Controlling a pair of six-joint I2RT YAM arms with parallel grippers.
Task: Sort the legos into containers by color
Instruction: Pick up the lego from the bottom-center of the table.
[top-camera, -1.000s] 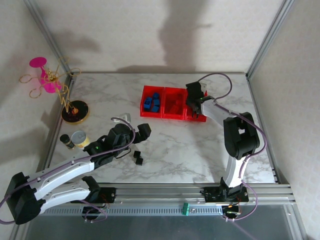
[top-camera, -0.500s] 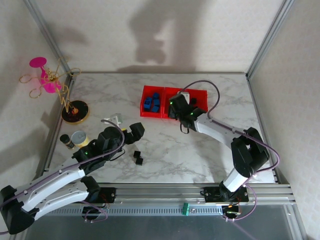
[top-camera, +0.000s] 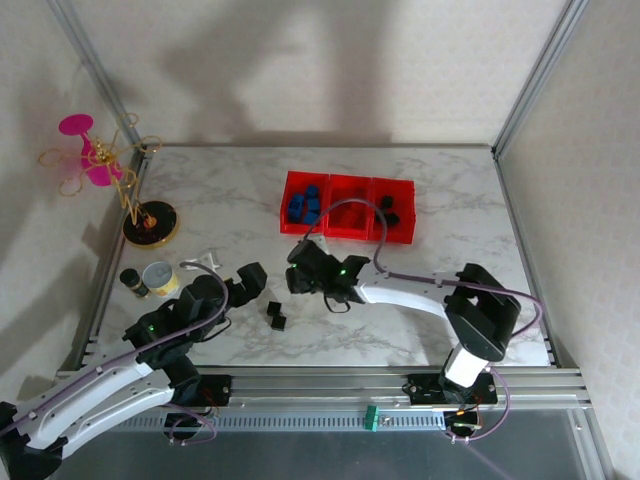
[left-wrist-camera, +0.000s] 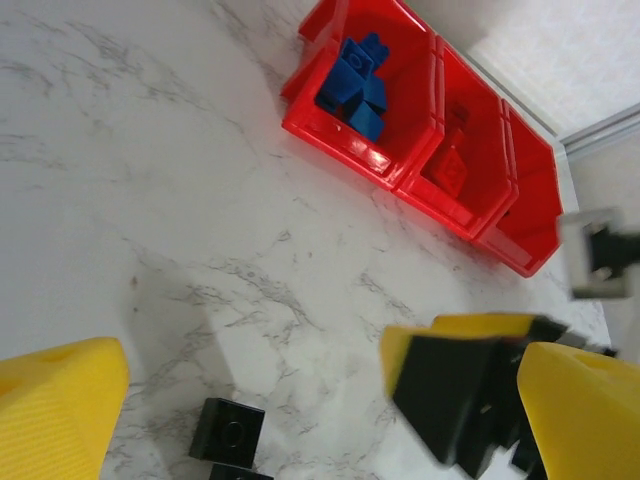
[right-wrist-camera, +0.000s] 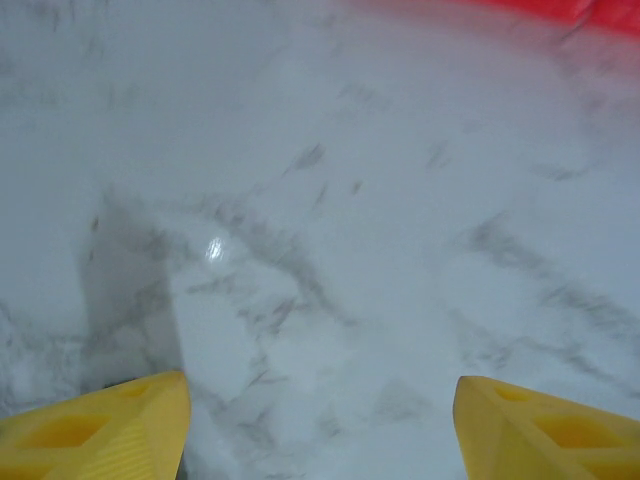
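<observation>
Found the containers at the far middle of the table, blue legos in the left bin, black legos in the right. Saw the right gripper low near the middle, spread wide over bare marble and empty, with the left gripper just left of it, likewise agape and empty. Noted two loose black legos touching each other, just nearer than both grippers; feared a clash from both converging there, or a skewed pinch knocking one brick away.
</observation>
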